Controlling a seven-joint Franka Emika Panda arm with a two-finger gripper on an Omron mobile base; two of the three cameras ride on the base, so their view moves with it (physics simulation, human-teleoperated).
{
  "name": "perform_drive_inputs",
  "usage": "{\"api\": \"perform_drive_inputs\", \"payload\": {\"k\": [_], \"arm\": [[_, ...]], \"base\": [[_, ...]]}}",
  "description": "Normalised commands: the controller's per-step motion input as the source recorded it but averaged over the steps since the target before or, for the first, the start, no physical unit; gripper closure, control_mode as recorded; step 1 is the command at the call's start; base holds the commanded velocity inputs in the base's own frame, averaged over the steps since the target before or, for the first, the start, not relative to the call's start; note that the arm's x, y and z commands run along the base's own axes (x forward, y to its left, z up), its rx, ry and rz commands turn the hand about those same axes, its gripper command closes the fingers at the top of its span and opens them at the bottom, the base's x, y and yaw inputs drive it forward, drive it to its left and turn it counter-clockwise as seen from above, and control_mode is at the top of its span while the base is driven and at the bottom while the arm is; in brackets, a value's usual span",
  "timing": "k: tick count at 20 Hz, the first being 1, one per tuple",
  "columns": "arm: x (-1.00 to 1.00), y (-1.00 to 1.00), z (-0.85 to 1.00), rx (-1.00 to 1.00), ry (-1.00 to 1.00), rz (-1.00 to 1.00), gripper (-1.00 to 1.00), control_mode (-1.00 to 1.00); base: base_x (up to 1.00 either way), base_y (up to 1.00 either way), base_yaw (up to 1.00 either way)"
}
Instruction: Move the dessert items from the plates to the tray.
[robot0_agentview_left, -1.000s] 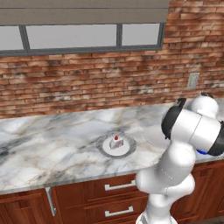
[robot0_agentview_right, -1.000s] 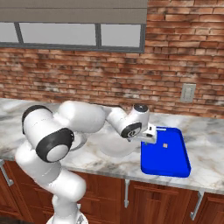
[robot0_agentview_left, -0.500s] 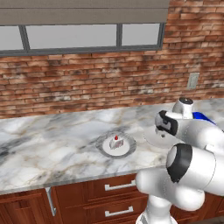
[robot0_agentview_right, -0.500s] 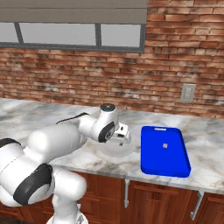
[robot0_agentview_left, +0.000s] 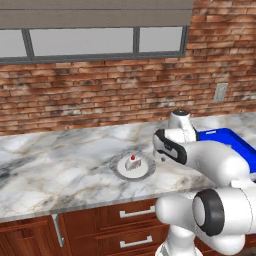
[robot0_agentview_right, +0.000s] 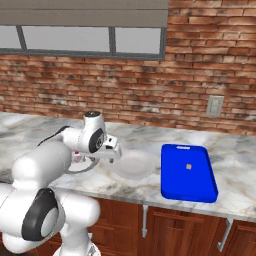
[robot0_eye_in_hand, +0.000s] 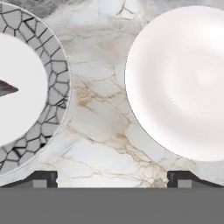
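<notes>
cake bit (robot0_agentview_left: 132, 162) on grey-rimmed plate (robot0_eye_in_hand: 54, 65), beside spread gripper (robot0_eye_in_hand: 112, 178).

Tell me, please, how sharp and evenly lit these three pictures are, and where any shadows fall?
Left base view: flat, even light, crisp; no clear shadow rings the grey-rimmed plate with the cake bit. Right base view: equally sharp, no glare on the blue tray. Hand view: the plain plate looks washed out, nearly shadeless; a dark wedge of cake lies at the left edge on the other plate.
</notes>
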Motion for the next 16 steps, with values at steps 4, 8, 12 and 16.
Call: {"api": "perform_drive_inputs", "payload": {"k": [4, 8, 12, 16], "arm": [[0.01, 0.91, 0.28, 0.00, 0.17, 0.01, -1.00, -1.00], [0.04, 0.66, 0.09, 0.00, 0.11, 0.00, -1.00, -1.00], [0.19, 0.55, 0.00, 0.00, 0.02, 0.00, -1.00, -1.00], [0.20, 0.51, 0.00, 0.00, 0.00, 0.00, -1.00, -1.00]], "base": [[0.00, 0.00, 0.00], [0.00, 0.00, 0.00], [0.00, 0.00, 0.00], [0.00, 0.00, 0.00]]}}
